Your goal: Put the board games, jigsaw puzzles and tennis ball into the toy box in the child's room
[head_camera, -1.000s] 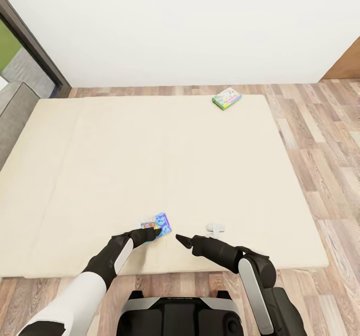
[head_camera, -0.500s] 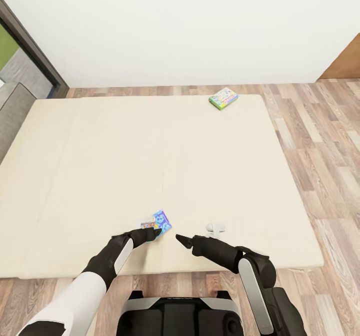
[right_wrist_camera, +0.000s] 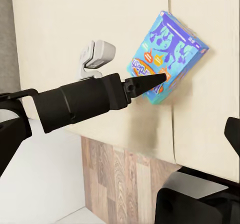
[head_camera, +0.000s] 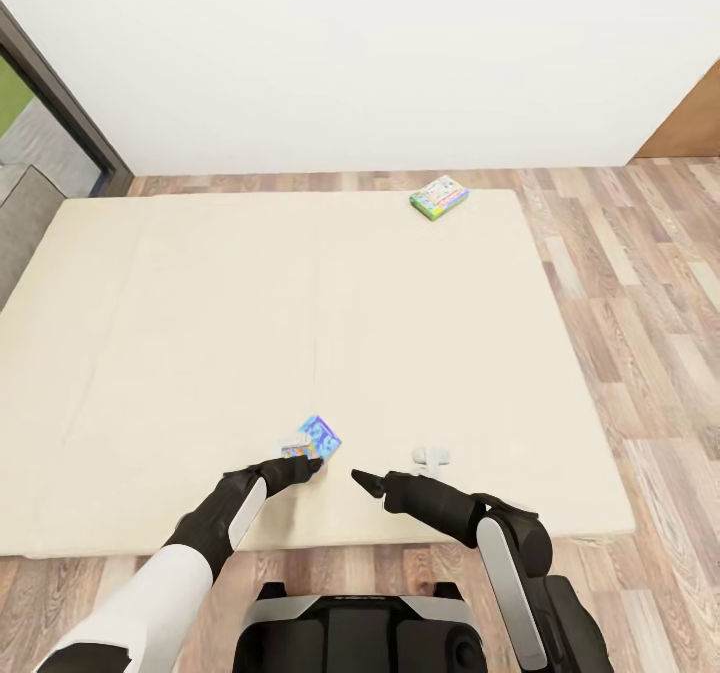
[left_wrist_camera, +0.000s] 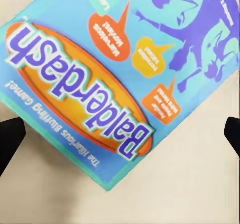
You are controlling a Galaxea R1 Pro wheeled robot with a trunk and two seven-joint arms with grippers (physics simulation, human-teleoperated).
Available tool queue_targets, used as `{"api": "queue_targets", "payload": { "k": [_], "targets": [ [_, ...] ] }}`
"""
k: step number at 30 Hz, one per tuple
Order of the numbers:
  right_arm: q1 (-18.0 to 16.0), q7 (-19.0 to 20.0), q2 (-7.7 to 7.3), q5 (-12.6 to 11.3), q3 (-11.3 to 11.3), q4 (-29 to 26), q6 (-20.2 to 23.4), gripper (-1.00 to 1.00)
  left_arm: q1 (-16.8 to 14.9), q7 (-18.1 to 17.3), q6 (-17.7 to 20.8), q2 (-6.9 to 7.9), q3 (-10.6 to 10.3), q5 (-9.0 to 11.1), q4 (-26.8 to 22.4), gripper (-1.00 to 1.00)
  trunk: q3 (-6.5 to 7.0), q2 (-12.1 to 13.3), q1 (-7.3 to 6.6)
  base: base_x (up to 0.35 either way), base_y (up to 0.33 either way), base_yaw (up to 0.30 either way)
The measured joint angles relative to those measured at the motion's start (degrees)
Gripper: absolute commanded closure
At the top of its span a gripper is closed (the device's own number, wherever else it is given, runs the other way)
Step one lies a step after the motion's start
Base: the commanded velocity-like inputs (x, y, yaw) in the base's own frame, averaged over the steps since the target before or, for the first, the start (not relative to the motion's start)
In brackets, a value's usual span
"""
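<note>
- The blue game (head_camera: 318,439) lies flat on the bed (head_camera: 180,333), near its front edge, printed cover up; the left wrist view reads "Balderdash" on it (left_wrist_camera: 120,69).
- The left gripper (head_camera: 306,466) is just at the game's near edge. Its dark fingertips (left_wrist_camera: 9,139) sit wide apart on either side of the box, so the jaws are spread and grip nothing; contact with the box seems likely but I cannot tell.
- The right gripper (head_camera: 362,480) hovers low over the mattress beside the game, apart from it; whether its jaws are parted I cannot tell.
- A small white camera is mounted on the right gripper.
- The green-edged game (head_camera: 438,197) lies at the bed's far edge, well apart.
- Wood floor (head_camera: 640,283) flanks the bed.
</note>
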Motion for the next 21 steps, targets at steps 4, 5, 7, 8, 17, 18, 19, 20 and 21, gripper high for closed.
{"api": "queue_targets", "payload": {
  "k": [4,5,7,8,17,18,19,20,21],
  "targets": [
    [0.06,0.00,0.00,0.00,0.00,0.02,-0.02,-1.00,0.00,0.00,0.01,0.00,0.00,-0.01,0.00,-1.00,0.00,0.00,0.00,0.000,-0.186,0.000],
    [0.07,0.00,0.00,0.00,0.00,0.03,-0.03,-1.00,0.00,0.00,0.01,0.00,0.01,-0.01,-0.01,-1.00,0.00,0.00,0.00,0.000,-0.109,0.000],
    [0.08,0.00,0.00,0.00,0.00,0.03,-0.03,-1.00,0.00,0.00,0.02,0.00,0.01,0.01,-0.01,-1.00,0.00,0.00,0.00,0.000,-0.146,0.000],
    [0.08,0.00,0.00,0.00,0.00,0.02,-0.03,-1.00,0.00,0.00,0.01,0.00,0.01,0.00,-0.01,-1.00,0.00,0.00,0.00,0.000,-0.163,0.000],
    [0.09,0.00,0.00,0.00,0.00,0.00,-0.03,-1.00,0.00,0.00,0.01,0.00,0.01,0.01,-0.01,-1.00,0.00,0.00,0.00,0.000,-0.123,0.000],
    [0.08,0.01,0.00,0.00,0.00,0.01,-0.04,-1.00,0.00,-0.01,0.01,0.00,0.01,0.00,-0.01,-1.00,0.00,0.00,0.00,0.000,-0.061,0.000],
    [0.08,0.01,0.00,0.00,0.01,0.01,-0.04,-1.00,0.00,-0.01,0.01,-0.01,0.02,0.00,-0.01,-1.00,0.00,0.00,0.00,0.000,-0.039,0.000],
    [0.08,0.01,0.00,0.00,0.01,0.01,-0.04,-1.00,0.00,-0.01,0.02,0.01,0.02,0.00,-0.01,-1.00,0.00,0.00,0.00,0.000,-0.031,0.000],
    [0.08,0.01,-0.01,0.00,0.01,0.01,-0.04,-1.00,0.00,0.00,0.01,0.02,0.03,-0.03,-0.01,-1.00,0.00,0.00,0.00,0.000,-0.025,0.000]
  ]
}}
